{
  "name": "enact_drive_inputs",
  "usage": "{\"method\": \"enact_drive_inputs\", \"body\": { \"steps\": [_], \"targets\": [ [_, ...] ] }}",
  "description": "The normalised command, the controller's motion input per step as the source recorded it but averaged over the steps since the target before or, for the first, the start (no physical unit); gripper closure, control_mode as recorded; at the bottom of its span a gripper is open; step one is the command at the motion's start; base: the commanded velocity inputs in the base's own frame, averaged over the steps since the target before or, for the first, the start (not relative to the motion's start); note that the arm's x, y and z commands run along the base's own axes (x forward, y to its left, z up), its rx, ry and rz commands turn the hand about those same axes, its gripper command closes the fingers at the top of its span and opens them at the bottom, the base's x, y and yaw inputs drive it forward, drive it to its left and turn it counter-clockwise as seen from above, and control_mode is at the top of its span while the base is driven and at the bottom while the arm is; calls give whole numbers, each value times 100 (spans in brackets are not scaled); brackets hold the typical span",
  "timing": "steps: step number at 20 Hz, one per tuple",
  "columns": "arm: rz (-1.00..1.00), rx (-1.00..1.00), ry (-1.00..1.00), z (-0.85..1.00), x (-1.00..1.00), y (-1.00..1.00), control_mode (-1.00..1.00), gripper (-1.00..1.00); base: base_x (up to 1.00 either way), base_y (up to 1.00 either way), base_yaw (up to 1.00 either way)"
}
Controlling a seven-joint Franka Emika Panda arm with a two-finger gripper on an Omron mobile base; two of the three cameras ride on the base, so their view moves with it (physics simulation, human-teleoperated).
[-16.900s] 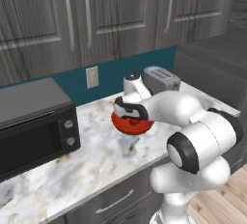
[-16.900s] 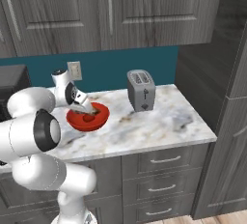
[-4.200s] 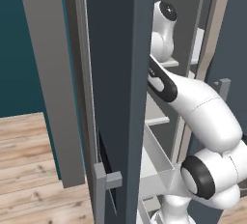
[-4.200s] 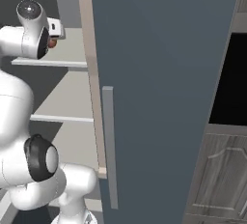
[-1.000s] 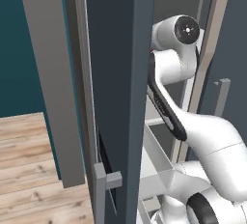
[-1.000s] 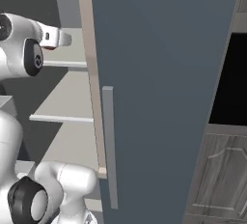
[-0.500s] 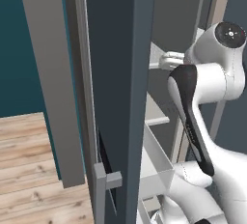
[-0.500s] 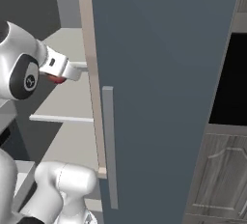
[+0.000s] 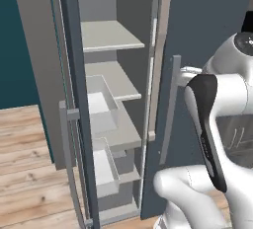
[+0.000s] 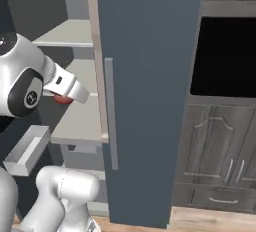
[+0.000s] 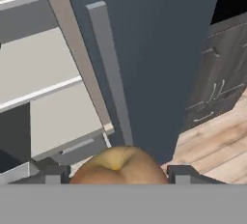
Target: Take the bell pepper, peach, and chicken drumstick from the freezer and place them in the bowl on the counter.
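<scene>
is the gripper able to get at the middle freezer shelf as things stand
Probably yes: the freezer door stands open and the gripper hangs well back from the shelf and to one side, nothing between them. But it is shut on the peach, so it couldn't grasp anything there.

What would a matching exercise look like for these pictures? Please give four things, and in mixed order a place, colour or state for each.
Things:
1. round orange-pink peach
2. tall dark blue-grey freezer door
3. pale grey freezer shelves
4. plank floor

Descriptions:
A. light brown wood
B. between the fingertips of the tool
C. standing open
D. stacked inside the cabinet

Pairs: 1-B, 2-C, 3-D, 4-A
</scene>
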Motion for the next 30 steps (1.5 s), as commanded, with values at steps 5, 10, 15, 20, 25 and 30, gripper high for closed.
{"method": "enact_drive_inputs", "body": {
  "steps": [5,10,15,20,25,30],
  "targets": [
    [0,0,0,0,0,0,100,100,-100,23,-39],
    [0,0,0,0,0,0,100,100,-100,55,-55],
    [0,0,0,0,0,0,100,100,-100,58,-57],
    [0,0,0,0,0,0,100,100,-52,62,-43],
    [0,0,0,0,0,0,100,100,54,66,-45],
    [0,0,0,0,0,0,100,100,-27,68,-60]
  ]
}}
